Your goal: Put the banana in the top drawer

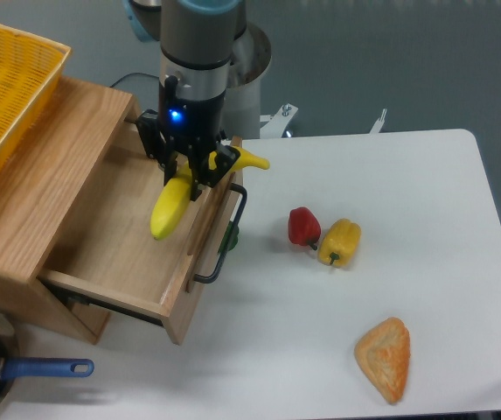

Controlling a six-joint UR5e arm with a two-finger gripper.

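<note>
A pastry [384, 358] is lying nearest on the white table [390, 175], and a blue-handled pan [5, 372] is sitting at the front left corner. Farther back, a yellow pepper [339, 241] is touching a red pepper [303, 226]. The drawer [119, 236] is standing pulled open. Above its front edge, the gripper [189, 175] is clamping the banana [173, 206], which is hanging tilted over the drawer. A yellow basket [5, 96] is resting on the cabinet top behind

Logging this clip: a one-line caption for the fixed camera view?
Two-finger gripper holds a bright yellow curved toy banana over the open light oak top drawer.
</note>
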